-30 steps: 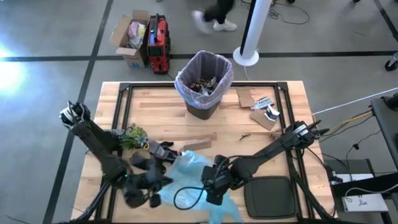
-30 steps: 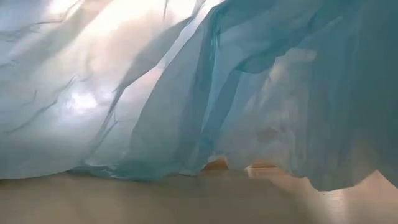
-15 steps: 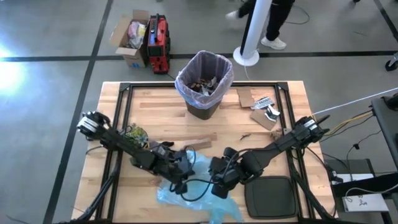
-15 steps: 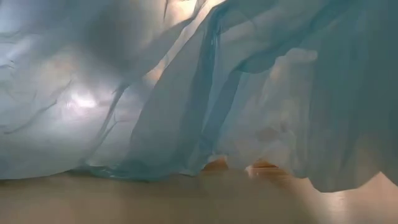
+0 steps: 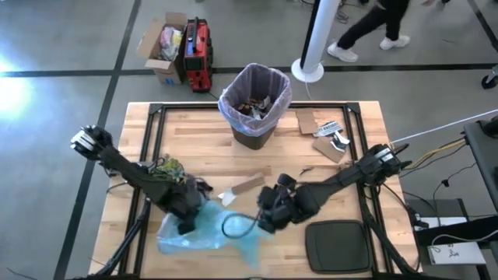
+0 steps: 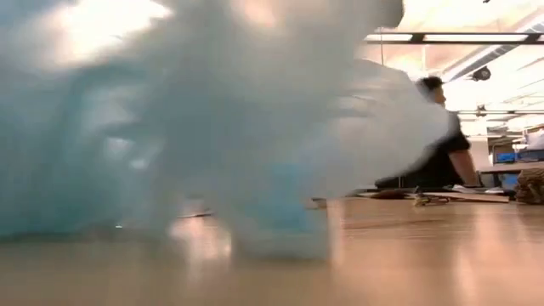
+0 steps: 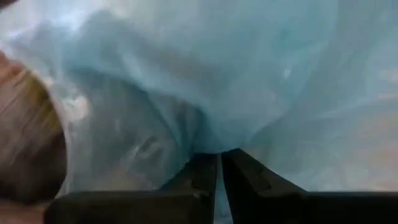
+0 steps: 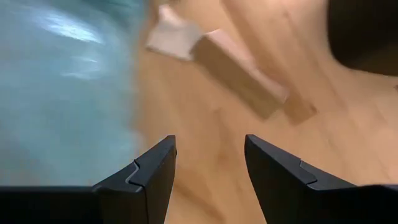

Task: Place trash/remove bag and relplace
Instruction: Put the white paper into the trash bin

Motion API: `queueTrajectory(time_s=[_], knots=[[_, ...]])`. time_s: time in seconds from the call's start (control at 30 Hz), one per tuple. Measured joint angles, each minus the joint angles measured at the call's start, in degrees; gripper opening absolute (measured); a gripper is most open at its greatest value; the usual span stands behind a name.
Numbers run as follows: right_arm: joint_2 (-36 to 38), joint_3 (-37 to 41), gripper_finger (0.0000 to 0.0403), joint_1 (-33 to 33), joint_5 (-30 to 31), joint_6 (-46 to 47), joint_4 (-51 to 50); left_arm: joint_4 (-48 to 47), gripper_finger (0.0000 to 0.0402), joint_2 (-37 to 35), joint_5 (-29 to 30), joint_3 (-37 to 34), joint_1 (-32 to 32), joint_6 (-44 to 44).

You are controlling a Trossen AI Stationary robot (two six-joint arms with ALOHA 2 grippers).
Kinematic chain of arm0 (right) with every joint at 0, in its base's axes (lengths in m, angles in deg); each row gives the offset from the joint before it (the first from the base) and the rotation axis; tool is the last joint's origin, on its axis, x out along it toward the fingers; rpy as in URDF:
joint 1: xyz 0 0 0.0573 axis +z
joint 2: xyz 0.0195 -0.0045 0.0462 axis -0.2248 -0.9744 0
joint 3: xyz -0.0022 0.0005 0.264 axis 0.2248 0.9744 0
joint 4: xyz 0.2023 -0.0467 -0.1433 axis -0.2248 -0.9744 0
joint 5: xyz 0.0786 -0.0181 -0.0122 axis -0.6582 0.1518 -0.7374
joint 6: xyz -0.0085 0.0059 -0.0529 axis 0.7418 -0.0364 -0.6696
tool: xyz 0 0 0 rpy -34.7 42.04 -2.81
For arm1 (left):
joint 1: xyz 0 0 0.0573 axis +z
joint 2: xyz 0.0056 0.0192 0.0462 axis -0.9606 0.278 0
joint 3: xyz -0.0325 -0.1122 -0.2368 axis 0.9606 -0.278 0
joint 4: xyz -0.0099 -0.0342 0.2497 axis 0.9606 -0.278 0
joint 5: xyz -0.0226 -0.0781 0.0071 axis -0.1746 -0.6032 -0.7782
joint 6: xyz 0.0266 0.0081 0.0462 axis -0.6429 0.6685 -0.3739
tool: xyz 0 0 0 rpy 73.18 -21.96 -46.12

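Note:
The pale pink-lavender bag (image 5: 255, 89) lines the dark bin at the table's far edge, its top folded over the rim, with trash scraps (image 5: 253, 105) inside. More trash, cardboard and wrappers (image 5: 323, 128), lies right of the bin. A brown cardboard strip (image 5: 249, 185) (image 8: 242, 74) with a white scrap (image 5: 227, 198) lies mid-table. My left gripper (image 5: 187, 224) (image 7: 219, 163) is shut on a light blue plastic bag (image 5: 202, 232) (image 6: 170, 127) near the near edge. My right gripper (image 5: 263, 219) (image 8: 210, 158) hovers open beside that bag, pointing toward the strip. My left gripper pinches a bunched fold of the light blue bag (image 7: 214, 146) between its two shut fingers. Several thin layers gather at the fingertips. The rest of the bag spreads slack on the table around and beyond the gripper.
A black flat lid (image 5: 338, 247) lies at the near right corner. A green bundle (image 5: 165, 167) sits by the left arm. Beyond the table stand a cardboard box (image 5: 163, 43), a red case (image 5: 198, 54) and a white pole base (image 5: 307, 70); a person (image 5: 373, 27) walks past.
My left gripper has pulled back toward the table's left edge, dragging the light blue bag with it. The bag has slid left, uncovering the white scrap and the wood in front of my right gripper, and has cleared the right part of the low view.

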State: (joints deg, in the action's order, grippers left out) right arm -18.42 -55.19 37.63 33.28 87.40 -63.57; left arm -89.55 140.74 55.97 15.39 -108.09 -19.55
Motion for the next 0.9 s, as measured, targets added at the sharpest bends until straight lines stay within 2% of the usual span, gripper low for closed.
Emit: queueTrajectory(time_s=[0.1, 0.23, 0.33, 0.43, 0.53, 0.67, 0.83, 0.9], knots=[[-0.04, 3.72, 0.0172, -3.58, -0.10, -1.34, 4.37, -3.05, 0.0010, -7.12, 0.10, -1.52, -2.60, 8.58], [-0.06, 10.10, 0.0168, -8.16, -0.59, -6.91, 18.34, -6.69, 0.0010, -14.40, 1.31, -3.87, -4.45, 17.89], [-0.09, 15.63, 0.0163, -10.98, -3.81, -10.11, 34.90, -9.20, 0.0010, -19.07, 4.05, -4.80, -4.77, 23.03], [-0.14, 21.59, 0.0156, -13.09, -7.02, -11.98, 52.17, -7.81, 0.0010, -22.11, 11.30, -4.13, -4.81, 25.19], [-1.97, 25.80, 0.0148, -14.42, -8.17, -13.07, 65.70, -1.16, 0.0010, -23.38, 21.78, -3.44, -4.81, 25.24], [-6.19, 26.37, 0.0135, -15.65, -11.39, -14.28, 69.60, 11.08, 0.0010, -23.14, 32.51, -3.18, -4.77, 18.57], [-12.52, 23.84, 0.0119, -15.22, -14.36, -13.55, 71.68, 25.54, 0.0010, -19.32, 34.10, -3.84, -4.92, 8.14], [-15.27, 22.14, 0.0113, -15.17, -14.39, -11.81, 71.39, 27.31, 0.0010, -17.26, 32.81, -4.29, -4.97, 5.89]])
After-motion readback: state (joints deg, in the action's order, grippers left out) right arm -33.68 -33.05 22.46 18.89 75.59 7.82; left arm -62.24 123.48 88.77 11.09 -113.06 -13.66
